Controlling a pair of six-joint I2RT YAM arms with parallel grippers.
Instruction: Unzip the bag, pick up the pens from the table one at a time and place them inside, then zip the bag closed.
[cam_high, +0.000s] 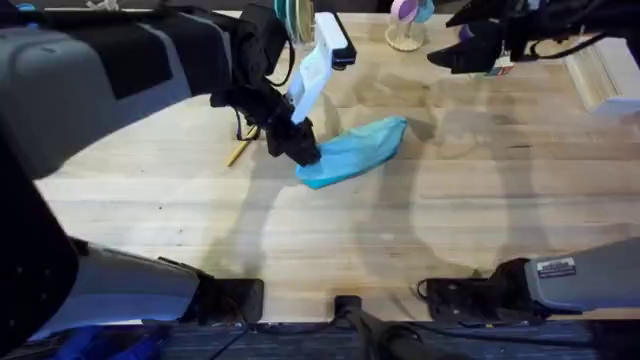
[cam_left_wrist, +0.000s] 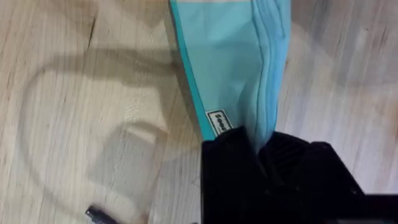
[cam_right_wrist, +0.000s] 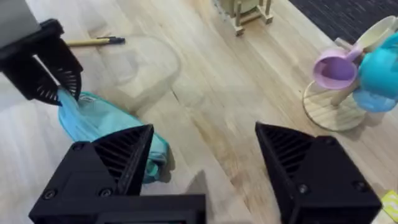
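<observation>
Butcher-block table (cam_high: 450, 220) carried the bag (cam_high: 355, 150) mid-scene, one pen (cam_high: 238, 152) just left; the left gripper (cam_high: 303, 150) pinched shut on its near-left end, the right gripper (cam_right_wrist: 205, 155) gaped empty; unzipping seemingly underway, needing the zipper pull caught next

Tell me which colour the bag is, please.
Light blue with a darker teal edge on the bag; the left wrist view shows it best.

Light blue pouch (cam_high: 352, 152) with a darker teal edge and a small white label with dark print. Pen (cam_high: 239, 151) yellow-orange with a dark tip. Table (cam_high: 330, 240) pale wood with plank grain. Both grippers black, left (cam_high: 300, 143), right (cam_right_wrist: 202, 168), with ribbed inner faces. Far right, a purple cup (cam_right_wrist: 336, 68) and a blue cup (cam_right_wrist: 379, 71) on a pale wooden stand (cam_right_wrist: 333, 109).
</observation>
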